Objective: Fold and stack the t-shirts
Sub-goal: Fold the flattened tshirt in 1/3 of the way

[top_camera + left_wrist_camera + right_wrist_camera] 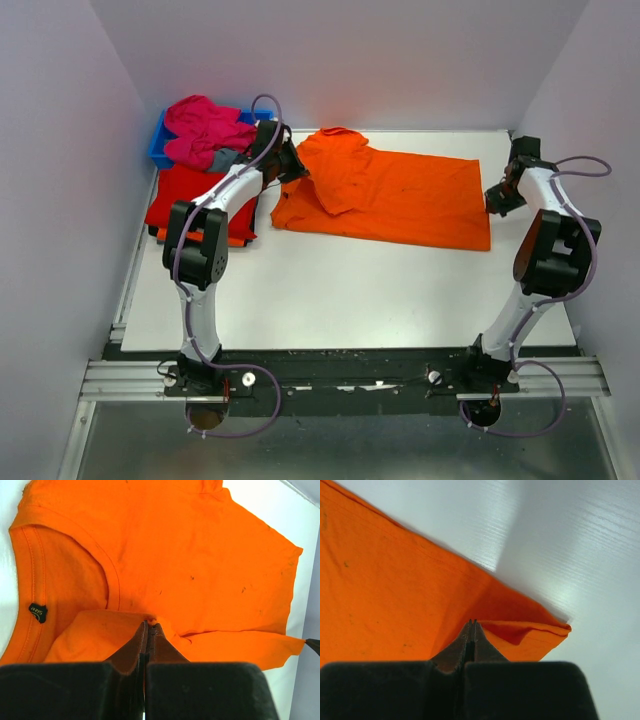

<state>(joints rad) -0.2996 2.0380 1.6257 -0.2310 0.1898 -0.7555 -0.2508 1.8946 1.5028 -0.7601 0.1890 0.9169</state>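
Cloth of the soft, creased orange t-shirt point(400, 195) lies spread across mid-frame on the smooth white table point(350, 290). Left gripper point(150, 625) pinches a fold beside the ribbed collar point(112, 577); right gripper point(472, 624) pinches the middle of its hem.

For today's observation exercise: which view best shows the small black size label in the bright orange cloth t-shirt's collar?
Left wrist: the black size label sits inside the orange cloth t-shirt's collar. Top view: too small to see. Right wrist: only a hem corner.
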